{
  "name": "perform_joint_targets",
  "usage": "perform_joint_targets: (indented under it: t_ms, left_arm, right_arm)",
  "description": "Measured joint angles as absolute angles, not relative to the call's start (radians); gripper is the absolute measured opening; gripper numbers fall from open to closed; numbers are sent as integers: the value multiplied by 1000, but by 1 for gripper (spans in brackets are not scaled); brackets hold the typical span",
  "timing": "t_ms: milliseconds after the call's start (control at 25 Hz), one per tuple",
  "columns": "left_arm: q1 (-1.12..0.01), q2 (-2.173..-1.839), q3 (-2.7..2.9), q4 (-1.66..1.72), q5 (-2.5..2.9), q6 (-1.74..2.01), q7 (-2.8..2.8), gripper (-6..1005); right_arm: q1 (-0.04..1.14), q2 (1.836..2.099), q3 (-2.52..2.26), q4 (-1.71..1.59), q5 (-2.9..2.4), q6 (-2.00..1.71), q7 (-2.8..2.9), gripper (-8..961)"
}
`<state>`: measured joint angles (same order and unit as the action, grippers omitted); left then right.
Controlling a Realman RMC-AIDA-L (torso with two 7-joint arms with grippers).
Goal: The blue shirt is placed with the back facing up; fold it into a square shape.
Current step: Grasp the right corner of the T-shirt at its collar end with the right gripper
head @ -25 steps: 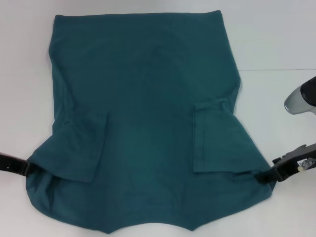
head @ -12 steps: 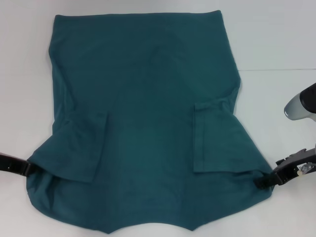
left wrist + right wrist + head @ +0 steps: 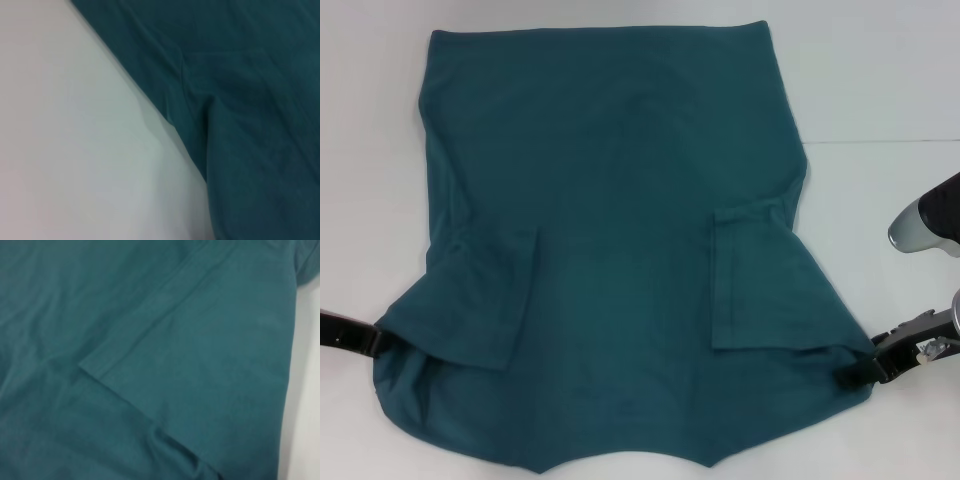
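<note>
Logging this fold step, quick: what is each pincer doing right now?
Left pincer: at the blue shirt's left edge; open or closed cannot be told.
Right pincer: at the shirt's right edge; cannot be told either.

Both grippers (image 3: 382, 343) (image 3: 855, 372) low (outstretched)

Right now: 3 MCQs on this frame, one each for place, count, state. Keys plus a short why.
1. Where are the two grippers?
A. At the shirt's near side corners
B. At its far hem
C. Over its middle

2. How many sleeves lie folded onto the body?
A. None
B. One
C. Two

3. What state is the shirt in?
A. Already a square
B. Spread out, only sleeves folded in
C. Bunched in a heap

Answers: 1 A, the left gripper and right gripper flank the blue shirt near its front corners. 2 C, a flap lies on each side. 3 B, the body lies flat on the white table.
</note>
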<state>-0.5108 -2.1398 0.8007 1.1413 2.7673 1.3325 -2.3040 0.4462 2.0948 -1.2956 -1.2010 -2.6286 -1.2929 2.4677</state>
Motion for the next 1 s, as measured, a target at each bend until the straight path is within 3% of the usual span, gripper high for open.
perform_joint_targets:
  t_ms: [320, 400, 840, 1000]
  left_arm:
    - [-512, -2140, 801, 1139, 2767, 1327, -2304, -1]
    - [-512, -2140, 802, 1136, 2767, 1327, -2304, -1]
    - [-515, -2137, 801, 1126, 2767, 1320, -2304, 0]
    - [-516, -2137, 801, 1126, 2766, 1321, -2307, -1]
  right_arm:
    - [448, 2094, -1306, -1196, -2629, -1289, 2462, 811]
    - [451, 2094, -1303, -1189, -2627, -1288, 2461, 577]
    - [454, 2095, -1290, -1166, -2620, -1266, 2460, 122]
    - [449, 2094, -1290, -1192, -2605, -1281, 2456, 98]
